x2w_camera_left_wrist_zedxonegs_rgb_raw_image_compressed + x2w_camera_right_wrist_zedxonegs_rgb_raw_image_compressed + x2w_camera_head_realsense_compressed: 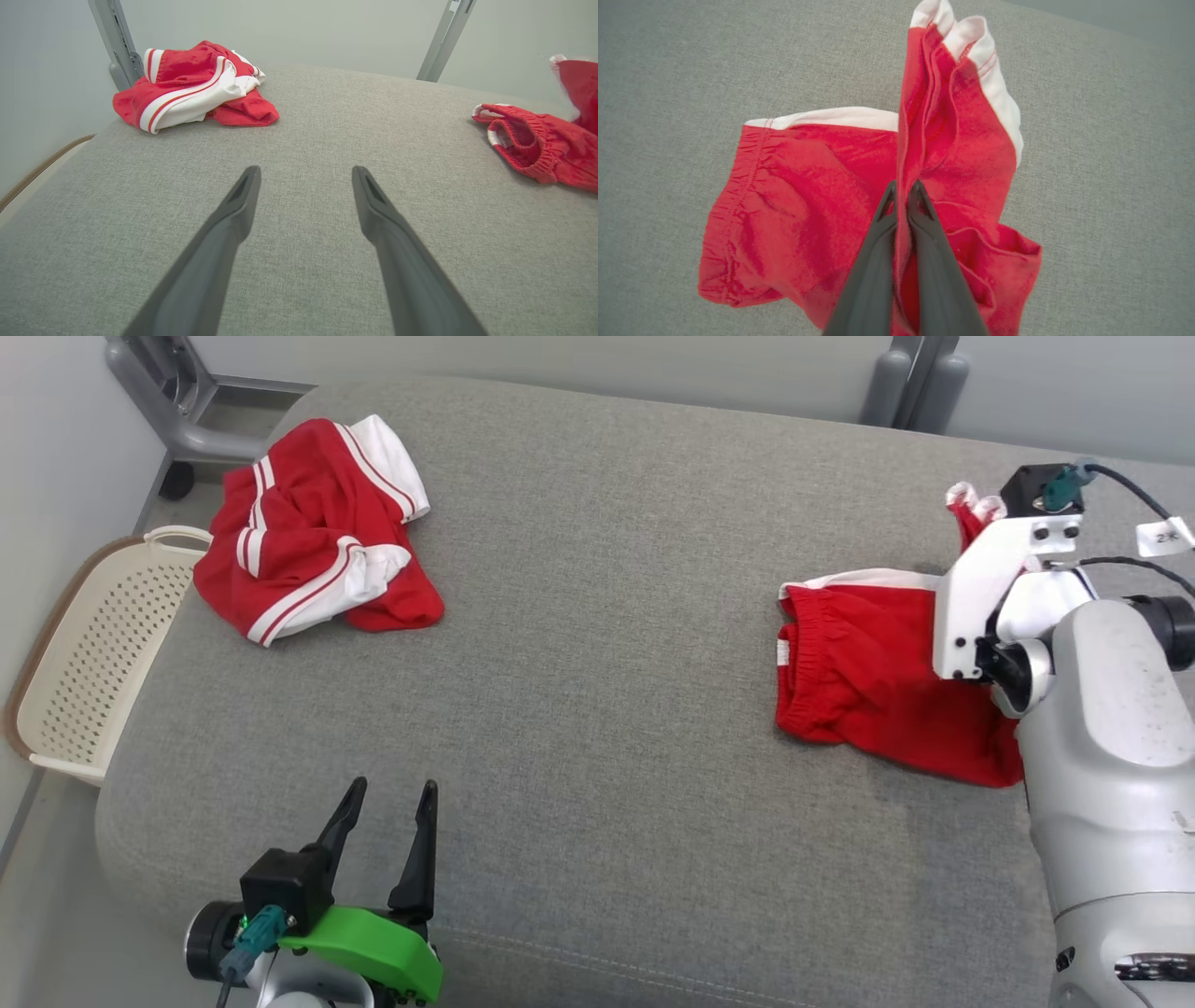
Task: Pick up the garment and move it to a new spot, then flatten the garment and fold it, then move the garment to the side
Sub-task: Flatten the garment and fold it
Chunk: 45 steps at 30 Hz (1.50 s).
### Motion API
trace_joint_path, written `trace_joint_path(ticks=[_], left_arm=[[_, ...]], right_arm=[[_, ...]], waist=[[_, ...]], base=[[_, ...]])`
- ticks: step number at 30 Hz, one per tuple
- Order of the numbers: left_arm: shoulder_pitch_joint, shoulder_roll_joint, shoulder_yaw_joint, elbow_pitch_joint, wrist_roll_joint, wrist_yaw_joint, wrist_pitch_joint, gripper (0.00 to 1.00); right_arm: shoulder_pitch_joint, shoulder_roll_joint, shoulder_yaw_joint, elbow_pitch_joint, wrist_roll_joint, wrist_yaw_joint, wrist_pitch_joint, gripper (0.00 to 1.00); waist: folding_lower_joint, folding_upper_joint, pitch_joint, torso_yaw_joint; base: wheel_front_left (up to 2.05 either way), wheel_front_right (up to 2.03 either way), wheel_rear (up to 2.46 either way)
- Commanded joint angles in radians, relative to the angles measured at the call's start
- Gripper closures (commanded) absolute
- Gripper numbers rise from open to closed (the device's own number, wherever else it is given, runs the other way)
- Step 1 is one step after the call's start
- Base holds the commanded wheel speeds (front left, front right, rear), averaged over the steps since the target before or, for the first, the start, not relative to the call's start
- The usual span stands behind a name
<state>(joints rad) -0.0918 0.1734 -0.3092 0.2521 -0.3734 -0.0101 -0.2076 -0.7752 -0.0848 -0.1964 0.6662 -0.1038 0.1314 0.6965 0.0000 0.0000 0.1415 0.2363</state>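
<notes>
The garment [859, 672] is a pair of red shorts with white trim, lying at the right of the grey padded surface [597, 616]. My right gripper [903, 186] is shut on a raised fold of it, pulling one leg up while the elastic waistband [738, 210] rests on the surface. The right wrist [999, 588] hides that grip in the head view. The shorts [537, 140] also appear at the right edge of the left wrist view. My left gripper [394, 789] stands open near the front left edge, with nothing between its fingers [306, 170].
A second red and white garment [308, 532] lies crumpled at the far left corner [187, 93]. A cream perforated basket [93, 653] sits on the floor beside the left edge. Grey metal frame legs [187, 411] stand behind the surface.
</notes>
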Motion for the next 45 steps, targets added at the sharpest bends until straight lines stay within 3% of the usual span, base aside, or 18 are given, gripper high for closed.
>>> trace_joint_path(ticks=[1, 19, 20, 21, 25, 30, 39, 42, 43, 44, 45], left_arm=[[0.009, 0.002, 0.0, -0.002, -0.003, 0.001, -0.001, 0.0], [0.009, -0.016, -0.019, 0.015, -0.021, 0.007, -0.017, 0.0], [0.009, -0.016, -0.02, 0.016, -0.022, 0.008, -0.018, 0.0], [0.008, -0.016, -0.02, 0.017, -0.024, 0.008, -0.019, 0.0], [0.01, -0.01, -0.016, 0.021, -0.027, 0.011, -0.019, 0.0], [0.02, -0.001, -0.015, 0.021, -0.03, 0.012, -0.021, 0.0], [0.04, 0.014, -0.022, 0.005, -0.033, 0.019, -0.011, 0.0], [0.043, 0.014, -0.025, -0.001, -0.035, 0.021, -0.009, 0.0], [0.044, 0.014, -0.026, -0.003, -0.035, 0.022, -0.008, 0.0], [0.044, 0.014, -0.026, -0.004, -0.036, 0.023, -0.008, 0.0], [0.043, 0.014, -0.027, -0.005, -0.037, 0.025, -0.007, 0.0]], right_arm=[[-0.014, 0.001, 0.012, 0.01, 0.009, -0.001, -0.003, 1.0], [-0.052, 0.034, 0.163, 0.196, 0.065, -0.001, -0.048, 1.0], [-0.053, 0.034, 0.169, 0.203, 0.075, -0.001, -0.046, 0.82], [-0.055, 0.035, 0.18, 0.211, 0.095, -0.001, -0.041, 0.0], [-0.082, 0.034, 0.231, 0.186, 0.229, -0.001, -0.078, 0.0], [-0.084, 0.026, 0.245, 0.138, 0.293, -0.001, -0.128, 0.0], [0.022, -0.108, 0.225, 0.05, 0.264, -0.001, -0.251, 0.0], [0.092, -0.116, 0.193, 0.045, 0.237, -0.001, -0.312, 0.0], [0.111, -0.115, 0.185, 0.047, 0.23, -0.001, -0.326, 0.12], [0.127, -0.113, 0.18, 0.049, 0.227, -0.001, -0.34, 0.48], [0.139, -0.108, 0.171, 0.049, 0.227, -0.001, -0.358, 0.74]], waist=[[0.0, 0.0, -0.003, 0.013], [0.0, 0.0, 0.006, 0.089], [0.0, 0.0, 0.006, 0.089], [0.0, 0.0, 0.005, 0.088], [0.0, 0.0, -0.007, 0.076], [0.0, 0.0, -0.029, 0.056], [0.0, 0.0, -0.068, 0.01], [0.0, 0.0, -0.065, -0.004], [0.0, 0.0, -0.063, -0.008], [0.0, 0.0, -0.061, -0.01], [0.0, 0.0, -0.06, -0.012]], base=[[0.0, 0.0, 0.0], [0.0, 0.0, 0.0], [0.0, 0.0, 0.0], [0.0, 0.0, 0.0], [0.0, 0.0, 0.0], [0.0, 0.0, 0.0], [0.0, 0.0, 0.0], [0.0, 0.0, 0.0], [0.0, 0.0, 0.0], [0.0, 0.0, 0.0], [0.0, 0.0, 0.0]])
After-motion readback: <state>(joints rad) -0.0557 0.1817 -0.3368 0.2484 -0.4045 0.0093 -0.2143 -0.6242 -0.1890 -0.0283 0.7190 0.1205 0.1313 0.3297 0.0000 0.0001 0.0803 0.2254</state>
